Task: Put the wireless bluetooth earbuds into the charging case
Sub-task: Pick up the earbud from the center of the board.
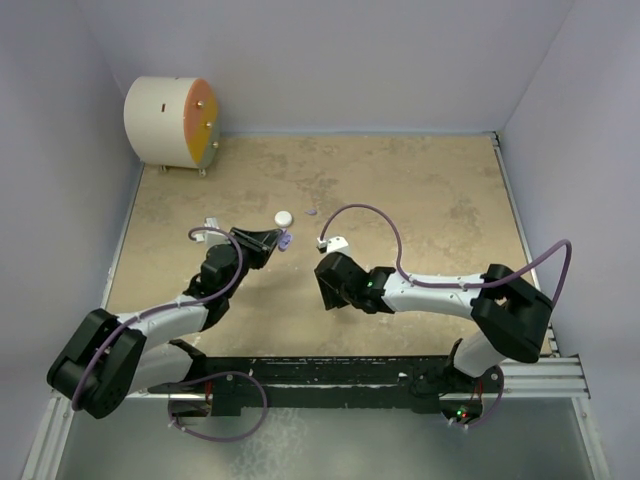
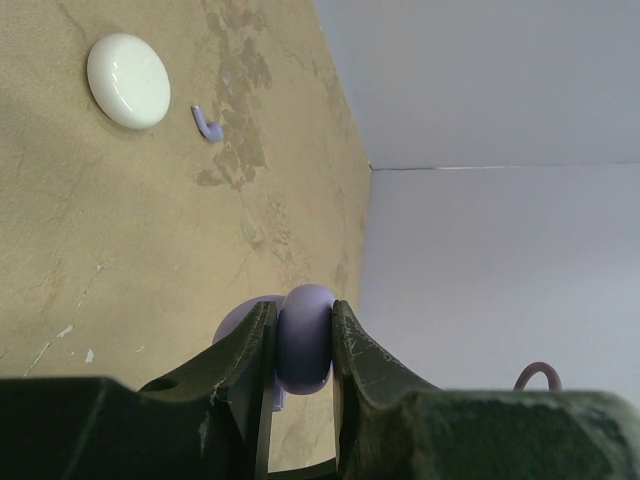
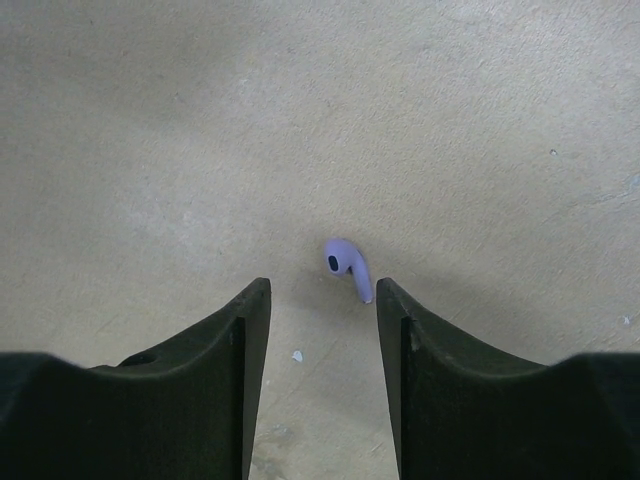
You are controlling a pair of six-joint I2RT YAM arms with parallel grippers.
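Left fingers point(image 2: 304, 310) were clamped tight on the lilac case point(image 2: 305, 345), pinching it at its sides with the round body bulging out past the tips. From above, the case point(image 1: 286, 240) sat at the end of the left arm, held over the middle of the tabletop point(image 1: 420, 190).

Across the way, the right fingers point(image 3: 323, 290) stood apart with nothing between them, gripping nothing at all. A lilac bud point(image 3: 348, 268) lay on the tabletop just ahead of the gap, a touch nearer the right-hand finger, head up and stem trailing down toward it. No contact there.

Further out, the white case point(image 2: 128, 80) rested shut on the tabletop, and the bud beside it point(image 2: 207, 124), also lilac, lay just to its right. The overhead view showed that pair, white case point(image 1: 284, 217) and bud point(image 1: 312, 212), just beyond the held case. Whether that was the same bud the right wrist saw, I couldn't tell.
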